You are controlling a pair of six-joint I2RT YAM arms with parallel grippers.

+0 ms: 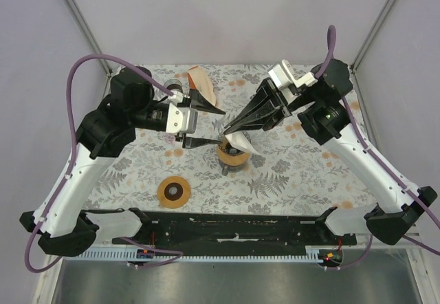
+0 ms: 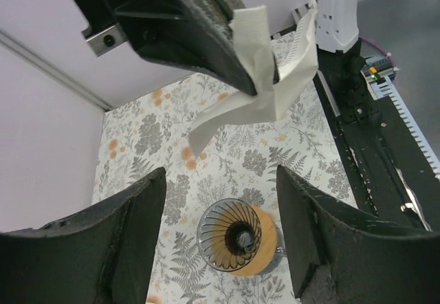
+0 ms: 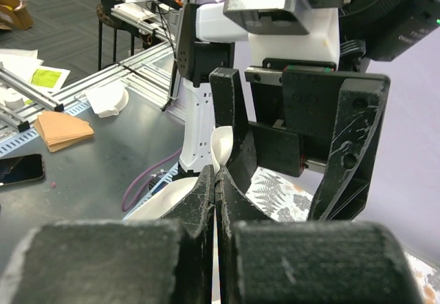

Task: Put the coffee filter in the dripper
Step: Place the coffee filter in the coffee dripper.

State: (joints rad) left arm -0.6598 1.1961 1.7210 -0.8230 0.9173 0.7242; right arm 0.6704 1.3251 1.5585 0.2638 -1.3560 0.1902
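Bright even light, soft shadows, foreground blur

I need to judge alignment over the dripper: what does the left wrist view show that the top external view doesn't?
Left wrist only: the ribbed inside and centre hole of the dripper, framed by the open left gripper. Top external only: orange ring and tan papers on the table. Both: the white filter pinched in the shut right gripper above the dripper.

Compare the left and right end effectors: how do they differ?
The left end effector is open; the right end effector is shut. The left end effector holds nothing; the right end effector pinches the white coffee filter. Both are black, two-fingered and poised near the dripper.
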